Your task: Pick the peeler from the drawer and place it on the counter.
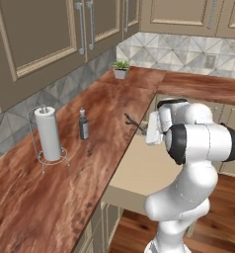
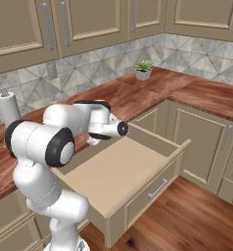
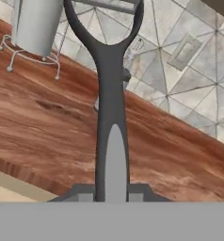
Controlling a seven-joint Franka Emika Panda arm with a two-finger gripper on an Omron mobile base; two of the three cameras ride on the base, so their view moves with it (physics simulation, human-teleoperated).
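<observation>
Peeler [image 3: 111, 117]: dark grey, slim handle, forked head. We find it clamped by the handle in the gripper [image 3: 111, 190], jaws closed on it, head pointing away from the hand toward the tiled backsplash. In the left base view it reaches inward from the front edge of the counter [image 1: 90, 163], over the counter top. Also on the counter: paper towel holder [image 1: 49, 134] near the back edge, small dark bottle [image 1: 83, 124] beside it, potted plant [image 1: 121, 69] in the far corner.

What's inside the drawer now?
The drawer shows only its bare tan floor; its back-left part is hidden by the arm. The peeler is in the gripper, over the counter.
</observation>
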